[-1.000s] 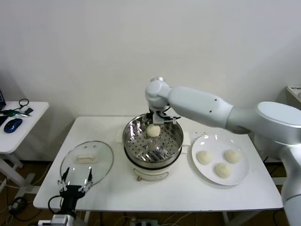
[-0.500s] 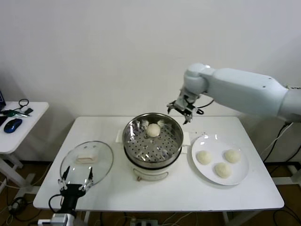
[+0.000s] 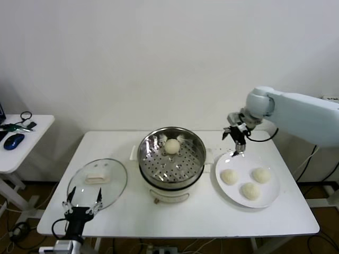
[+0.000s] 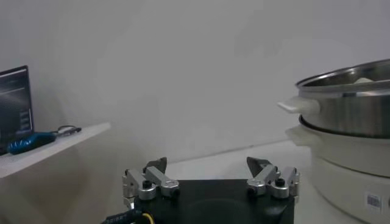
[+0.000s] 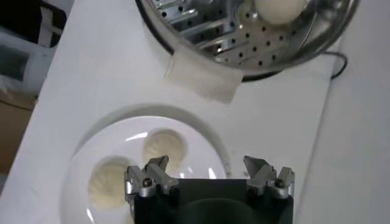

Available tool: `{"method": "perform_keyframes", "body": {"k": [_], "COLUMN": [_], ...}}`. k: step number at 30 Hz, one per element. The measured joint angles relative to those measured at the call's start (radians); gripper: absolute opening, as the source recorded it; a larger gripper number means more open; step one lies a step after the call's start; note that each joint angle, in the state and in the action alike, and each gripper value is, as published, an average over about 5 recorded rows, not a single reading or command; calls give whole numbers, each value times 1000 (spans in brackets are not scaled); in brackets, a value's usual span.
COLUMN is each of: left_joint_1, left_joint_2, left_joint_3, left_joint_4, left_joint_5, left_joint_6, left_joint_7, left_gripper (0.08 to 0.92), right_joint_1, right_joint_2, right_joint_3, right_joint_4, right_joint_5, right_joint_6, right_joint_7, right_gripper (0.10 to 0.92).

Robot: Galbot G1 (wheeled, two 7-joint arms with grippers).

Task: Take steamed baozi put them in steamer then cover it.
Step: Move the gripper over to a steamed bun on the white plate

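**A:** What surface and room do I have in the head view?

**B:** I see a white counter (image 3: 175, 211) set against a plain white wall (image 3: 159, 53). At 9 o'clock from it stands a small white side table (image 3: 21, 143) carrying a blue mouse (image 3: 14, 140) and a pair of scissors.

**A:** Where do the task's things lie?

**B:** The steamer (image 3: 172, 159) sits at the counter's centre on its white pot base. One steamed baozi (image 3: 172, 146) rests on the perforated floor, toward the 12 o'clock rim. At 3 o'clock from the steamer a white plate (image 3: 270, 198) holds three more baozi (image 3: 229, 177). At 9 o'clock the cover (image 3: 98, 182) lies flat on the counter, cream handle up.

**A:** And the tools?

**B:** My right tool (image 3: 237, 138) hangs above the counter at the plate's 12 o'clock edge, fingers apart and holding nothing; in its wrist view the plate and two buns lie beneath it, with the steamer beyond. My left tool (image 3: 82, 203) is parked at the counter's near edge, at 6 o'clock from the cover, fingers likewise spread and empty.
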Motion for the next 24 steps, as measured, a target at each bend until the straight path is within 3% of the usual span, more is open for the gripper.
{"method": "perform_keyframes", "body": {"k": [24], "left_joint_1": [-9], "left_joint_2": [-1], "left_joint_3": [1], "left_joint_4": [32], "left_joint_5": [26], "left_joint_6": [-1], "left_joint_7": [-1], "left_gripper": [823], "right_joint_1": [-324], "right_joint_2": [36], "right_joint_3": [226], "right_joint_4": [-169], "right_joint_5": [-143], "right_joint_6": [-24], "right_joint_7": [14], "right_gripper": [823]}}
